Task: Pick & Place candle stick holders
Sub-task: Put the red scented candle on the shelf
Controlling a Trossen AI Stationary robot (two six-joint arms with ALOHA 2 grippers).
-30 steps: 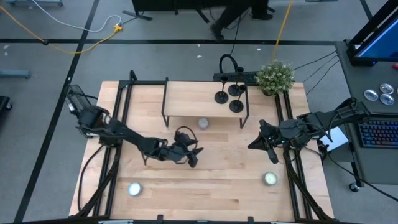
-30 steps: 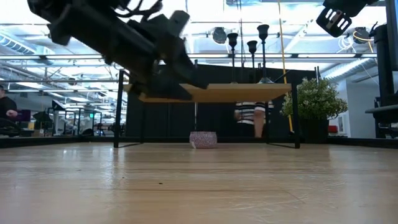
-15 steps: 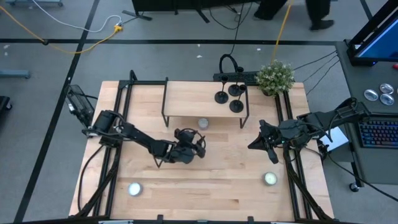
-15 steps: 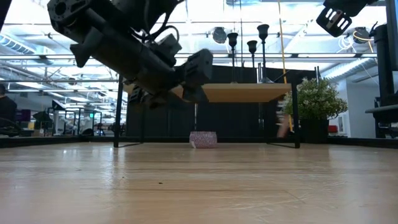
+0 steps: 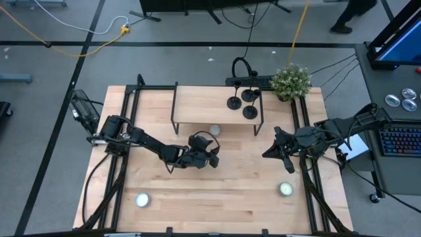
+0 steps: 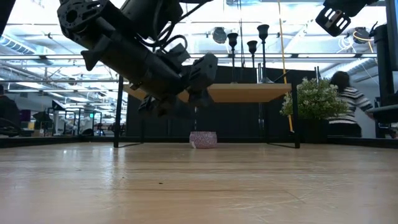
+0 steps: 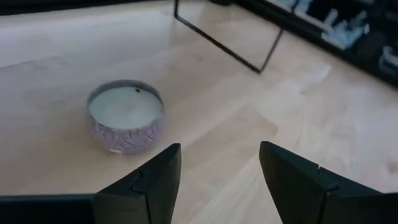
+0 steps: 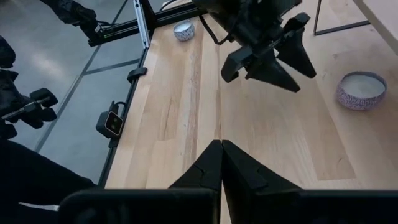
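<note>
Candle stick holders (image 5: 242, 102), three black ones, stand close together at the right end of the raised wooden shelf (image 5: 204, 105) at the back of the worktop (image 5: 230, 191), next to a small potted plant (image 5: 291, 80). Left gripper (image 5: 212, 155) hangs above the worktop just in front of the shelf, jaws partly open and holding nothing, aimed toward a patterned tealight tin (image 7: 125, 116) (white wax, under the shelf's front edge). Right gripper (image 5: 266, 155) waits near the right side rail, jaws shut and empty. Two more tealights lie near the front of the worktop, one left (image 5: 142, 200), one right (image 5: 285, 189). A person (image 6: 349, 111) shows in the room behind.
</note>
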